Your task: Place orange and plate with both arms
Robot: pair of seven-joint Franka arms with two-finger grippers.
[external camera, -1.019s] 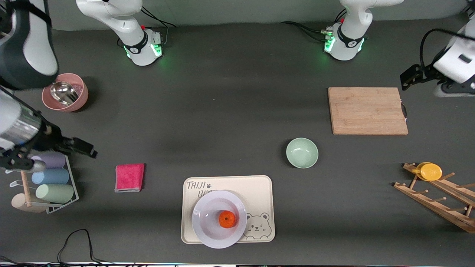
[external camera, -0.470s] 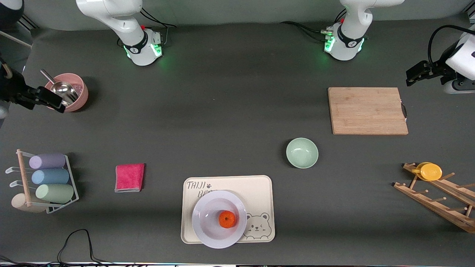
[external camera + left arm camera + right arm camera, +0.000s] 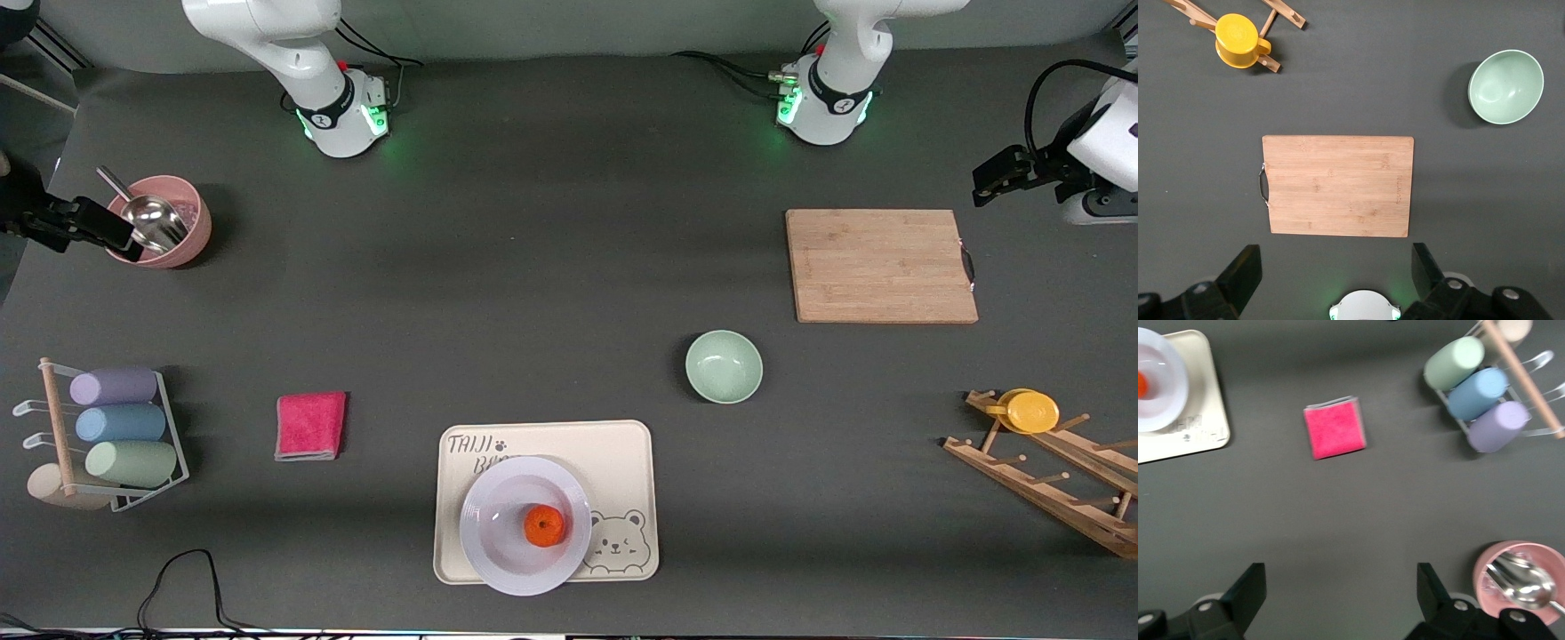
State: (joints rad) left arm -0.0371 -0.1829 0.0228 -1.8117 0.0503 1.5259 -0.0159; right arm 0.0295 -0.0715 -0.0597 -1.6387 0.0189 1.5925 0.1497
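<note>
The orange [image 3: 544,525] lies in the white plate [image 3: 494,537], which rests on the cream bear-print tray [image 3: 615,461] near the front camera. My right gripper [image 3: 92,228] is open and empty, high over the table's edge beside the pink bowl [image 3: 188,233]. In the right wrist view [image 3: 1341,593] the plate [image 3: 1161,380] and a sliver of the orange [image 3: 1141,385] show at the border. My left gripper [image 3: 997,174] is open and empty, up by the left arm's end of the table. In the left wrist view [image 3: 1336,275] it hangs over bare table between the cutting board [image 3: 1338,185] and a robot base.
A pale-green bowl [image 3: 724,366], a wooden cutting board [image 3: 880,265], a wooden rack [image 3: 1049,471] with a yellow cup [image 3: 1031,412], a pink cloth [image 3: 310,426] and a cup rack [image 3: 116,427] stand about. A metal scoop [image 3: 151,220] lies in the pink bowl.
My right arm has swung up and away from over the cup rack to beside the pink bowl. My left gripper has shifted slightly toward the robots' bases. Orange and plate have not moved.
</note>
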